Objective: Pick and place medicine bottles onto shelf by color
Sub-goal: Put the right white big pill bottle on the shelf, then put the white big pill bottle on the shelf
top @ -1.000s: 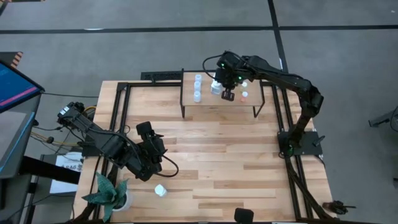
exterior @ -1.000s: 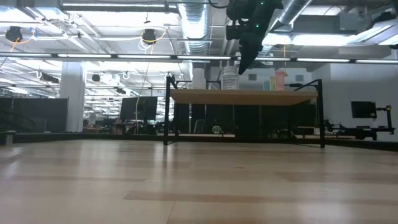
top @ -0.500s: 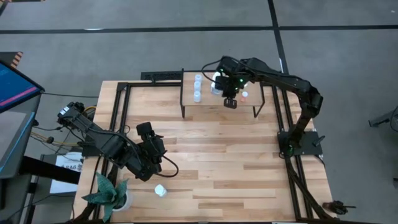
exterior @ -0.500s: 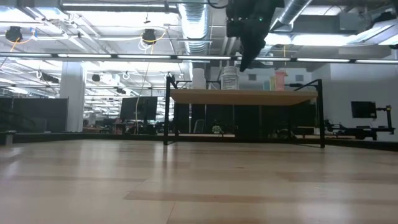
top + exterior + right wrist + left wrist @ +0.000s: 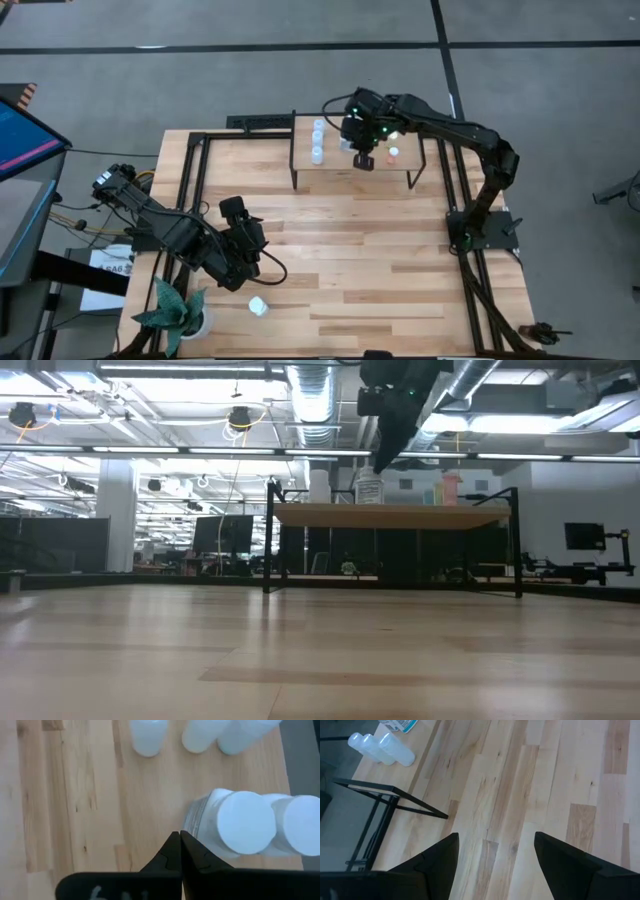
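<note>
Sliding back across the shelf (image 5: 340,170), my right gripper (image 5: 364,160) now hangs above its middle with fingers pressed together and empty, a touch nearer the big white bottles (image 5: 247,822) than a moment ago. On the shelf I see 3 pale-capped bottles (image 5: 318,140) in a row, 2 white ones and an orange one (image 5: 393,153) with a white cap. My left gripper (image 5: 492,857) waits spread apart over the table. 1 white bottle (image 5: 258,306) lies on the table (image 5: 400,270), likely next.
</note>
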Controlling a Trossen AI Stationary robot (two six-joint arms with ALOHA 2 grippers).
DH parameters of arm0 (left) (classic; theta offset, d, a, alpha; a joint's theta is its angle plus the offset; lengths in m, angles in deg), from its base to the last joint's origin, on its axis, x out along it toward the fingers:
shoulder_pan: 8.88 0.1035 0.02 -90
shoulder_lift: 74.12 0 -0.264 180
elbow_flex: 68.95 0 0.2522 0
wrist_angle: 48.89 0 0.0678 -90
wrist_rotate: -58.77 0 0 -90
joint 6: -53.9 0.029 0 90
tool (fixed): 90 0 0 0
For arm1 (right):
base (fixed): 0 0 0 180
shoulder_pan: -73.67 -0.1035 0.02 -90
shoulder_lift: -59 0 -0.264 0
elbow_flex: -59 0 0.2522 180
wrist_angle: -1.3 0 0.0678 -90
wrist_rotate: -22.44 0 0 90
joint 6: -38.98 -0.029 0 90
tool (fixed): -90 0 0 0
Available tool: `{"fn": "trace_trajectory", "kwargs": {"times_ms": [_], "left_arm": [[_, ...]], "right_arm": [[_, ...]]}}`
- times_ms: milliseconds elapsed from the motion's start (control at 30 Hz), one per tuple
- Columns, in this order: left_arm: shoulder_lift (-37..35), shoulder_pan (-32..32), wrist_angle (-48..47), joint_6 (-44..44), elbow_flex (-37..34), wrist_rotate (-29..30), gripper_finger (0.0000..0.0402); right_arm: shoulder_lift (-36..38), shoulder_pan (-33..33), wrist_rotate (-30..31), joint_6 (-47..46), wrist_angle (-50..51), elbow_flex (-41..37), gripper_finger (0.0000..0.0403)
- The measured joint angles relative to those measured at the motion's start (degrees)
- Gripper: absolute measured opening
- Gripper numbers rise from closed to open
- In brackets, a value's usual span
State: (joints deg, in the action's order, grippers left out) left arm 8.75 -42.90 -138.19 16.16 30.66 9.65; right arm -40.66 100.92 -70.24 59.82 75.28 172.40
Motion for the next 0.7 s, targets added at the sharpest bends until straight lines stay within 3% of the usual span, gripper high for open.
{"fn": "trace_trajectory", "kwargs": {"times_ms": [700], "left_arm": [[0.00, 0.00, 0.00, 0.00, 0.00, 0.00, 0.0247]], "right_arm": [[0.30, 2.10, 5.22, -0.03, 2.28, 0.00, 0.0008]]}}
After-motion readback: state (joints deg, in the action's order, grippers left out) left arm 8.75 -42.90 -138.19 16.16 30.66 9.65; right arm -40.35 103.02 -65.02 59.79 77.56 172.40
